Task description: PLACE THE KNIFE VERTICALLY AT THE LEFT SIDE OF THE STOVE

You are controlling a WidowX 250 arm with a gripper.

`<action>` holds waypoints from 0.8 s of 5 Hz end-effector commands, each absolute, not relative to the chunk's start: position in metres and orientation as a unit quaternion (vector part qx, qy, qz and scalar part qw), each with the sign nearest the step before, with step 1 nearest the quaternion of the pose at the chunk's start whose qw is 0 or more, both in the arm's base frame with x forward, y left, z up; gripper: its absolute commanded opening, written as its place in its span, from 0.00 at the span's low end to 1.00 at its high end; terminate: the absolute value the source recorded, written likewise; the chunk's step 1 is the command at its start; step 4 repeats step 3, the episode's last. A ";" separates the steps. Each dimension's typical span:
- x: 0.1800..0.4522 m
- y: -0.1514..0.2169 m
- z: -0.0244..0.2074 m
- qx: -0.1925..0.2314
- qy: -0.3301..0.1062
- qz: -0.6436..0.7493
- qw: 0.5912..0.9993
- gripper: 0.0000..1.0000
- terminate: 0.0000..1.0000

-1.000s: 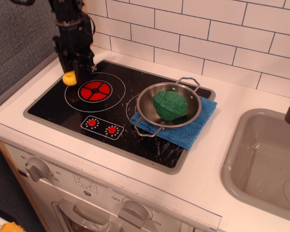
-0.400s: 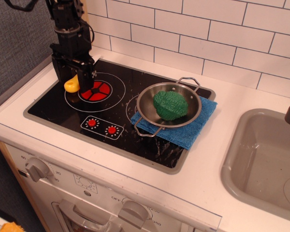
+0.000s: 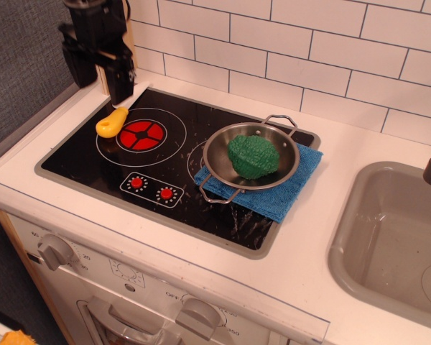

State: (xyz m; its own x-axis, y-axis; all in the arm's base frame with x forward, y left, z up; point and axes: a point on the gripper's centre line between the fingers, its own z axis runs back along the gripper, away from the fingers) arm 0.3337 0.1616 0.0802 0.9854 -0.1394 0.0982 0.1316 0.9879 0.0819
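Note:
The knife lies flat on the left part of the black stove, next to the red burner. Its yellow-orange handle points to the front left and its white blade points to the back right, reaching the stove's back rim. My gripper hangs just above and behind the knife at the stove's back left corner. It is open, holds nothing, and is clear of the knife.
A metal pan with a green lump in it sits on a blue cloth at the stove's right side. A grey sink is at the right. A white tiled wall runs along the back.
My gripper lowered the knife onto the stove's left side, let go of it, opened and rose up and back to the left. The knife now lies flat.

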 end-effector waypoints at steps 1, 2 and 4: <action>0.331 0.147 0.103 0.020 -0.066 -0.037 0.997 1.00 0.00; 0.331 0.147 0.103 0.020 -0.066 -0.037 0.997 1.00 0.00; 0.331 0.147 0.103 0.020 -0.066 -0.037 0.997 1.00 1.00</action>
